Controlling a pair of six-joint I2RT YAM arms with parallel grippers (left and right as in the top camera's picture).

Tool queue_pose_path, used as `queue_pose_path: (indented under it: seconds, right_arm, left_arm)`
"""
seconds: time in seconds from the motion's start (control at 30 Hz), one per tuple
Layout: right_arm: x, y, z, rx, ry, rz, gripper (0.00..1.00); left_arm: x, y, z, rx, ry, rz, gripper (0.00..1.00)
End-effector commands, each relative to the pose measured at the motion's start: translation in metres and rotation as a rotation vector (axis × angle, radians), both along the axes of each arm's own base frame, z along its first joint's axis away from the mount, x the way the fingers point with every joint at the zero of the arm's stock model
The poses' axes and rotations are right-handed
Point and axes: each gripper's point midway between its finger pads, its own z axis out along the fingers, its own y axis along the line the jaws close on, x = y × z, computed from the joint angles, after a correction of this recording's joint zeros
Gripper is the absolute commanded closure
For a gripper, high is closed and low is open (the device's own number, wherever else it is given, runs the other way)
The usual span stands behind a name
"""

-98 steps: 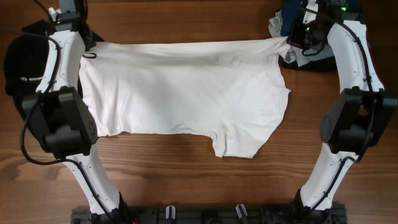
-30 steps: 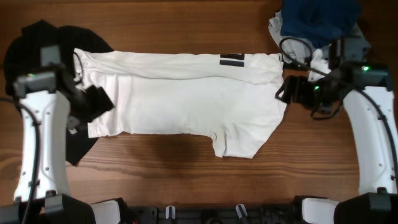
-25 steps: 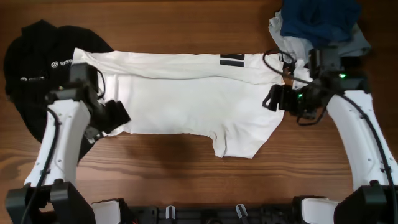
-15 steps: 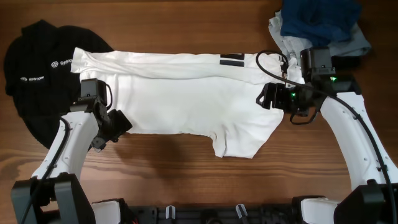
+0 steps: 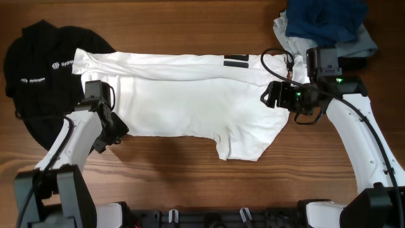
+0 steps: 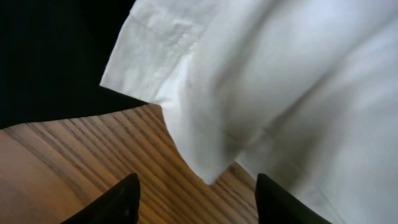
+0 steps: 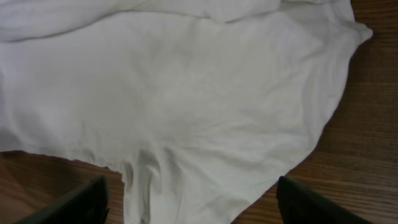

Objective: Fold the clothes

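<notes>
- White T-shirt (image 5: 190, 104): spread on the wooden table (image 5: 190, 177), far edge doubled over, black stripe print (image 5: 235, 61) showing.
- Left gripper (image 6: 196, 202): fingers wide apart, empty. The shirt's corner lies just ahead between them, likely staged for a pinch.
- Right gripper (image 7: 199, 202): wide apart, empty, with shirt fabric just ahead.
- Black shirt (image 5: 38, 63): beyond the left gripper.

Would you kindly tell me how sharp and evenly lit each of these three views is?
Overhead: crisp, even light, soft shadow on the table below the T-shirt. Left wrist: hem sharp, cloth at right blurred, fingers dark and soft. Right wrist: cloth fairly sharp, fingers blurred.
</notes>
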Motion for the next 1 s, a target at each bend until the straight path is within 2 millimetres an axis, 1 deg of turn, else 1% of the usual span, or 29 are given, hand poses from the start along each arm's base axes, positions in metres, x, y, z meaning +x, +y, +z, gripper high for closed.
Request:
queue_pose_path:
  seconds: [0.0, 0.07, 0.17, 0.33, 0.4, 0.5, 0.57, 0.6, 0.7, 0.73, 0.77, 0.8, 0.9, 0.93, 0.97]
  right_arm:
    - [0.0, -0.001, -0.003, -0.009, 0.002, -0.011, 0.13]
    - [-0.001, -0.001, -0.007, -0.009, 0.003, -0.011, 0.13]
    - [-0.003, -0.001, -0.013, -0.009, 0.008, -0.011, 0.13]
    - [-0.003, -0.001, -0.016, -0.009, 0.007, -0.011, 0.13]
    - [-0.002, -0.001, -0.016, -0.009, 0.001, -0.011, 0.13]
    - [-0.001, -0.001, -0.016, -0.009, -0.001, -0.01, 0.13]
    - [-0.001, -0.002, -0.016, -0.015, -0.001, -0.012, 0.13]
    - [-0.001, -0.003, -0.016, -0.02, -0.001, -0.015, 0.13]
    - [-0.001, -0.004, -0.017, -0.027, -0.002, -0.016, 0.13]
    - [-0.001, -0.004, -0.017, -0.027, -0.002, -0.017, 0.13]
    - [-0.001, -0.004, -0.017, -0.027, -0.002, -0.017, 0.13]
    - [-0.001, -0.004, -0.017, -0.027, -0.002, -0.017, 0.13]
    - [-0.001, -0.004, -0.017, -0.027, -0.002, -0.017, 0.13]
    - [-0.001, -0.004, -0.017, -0.027, -0.002, -0.017, 0.13]
    - [-0.001, -0.004, -0.017, -0.027, -0.002, -0.016, 0.13]
  left_arm:
    - [-0.008, 0.016, -0.006, 0.098, 0.048, 0.016, 0.46]
    - [-0.008, 0.021, -0.005, 0.129, 0.051, 0.016, 0.48]
    - [-0.008, 0.027, -0.003, 0.16, 0.05, 0.022, 0.49]
    - [0.004, 0.035, -0.003, 0.16, -0.014, 0.068, 0.49]
    - [0.019, 0.028, -0.005, 0.113, -0.079, 0.087, 0.49]
    - [0.031, 0.02, -0.008, 0.056, -0.125, 0.084, 0.5]
    - [0.033, 0.018, -0.009, 0.044, -0.13, 0.083, 0.53]
    - [0.033, 0.018, -0.01, 0.044, -0.128, 0.083, 0.56]
    - [0.03, 0.018, -0.01, 0.044, -0.117, 0.082, 0.73]
    - [0.03, 0.018, -0.01, 0.044, -0.113, 0.082, 0.83]
    - [0.028, 0.018, -0.011, 0.047, -0.105, 0.082, 0.86]
    - [0.026, 0.018, -0.011, 0.051, -0.099, 0.081, 0.89]
    - [0.02, 0.021, -0.01, 0.069, -0.071, 0.079, 0.9]
    - [0.017, 0.022, -0.01, 0.076, -0.059, 0.079, 0.96]
    - [0.014, 0.023, -0.01, 0.085, -0.048, 0.08, 0.96]
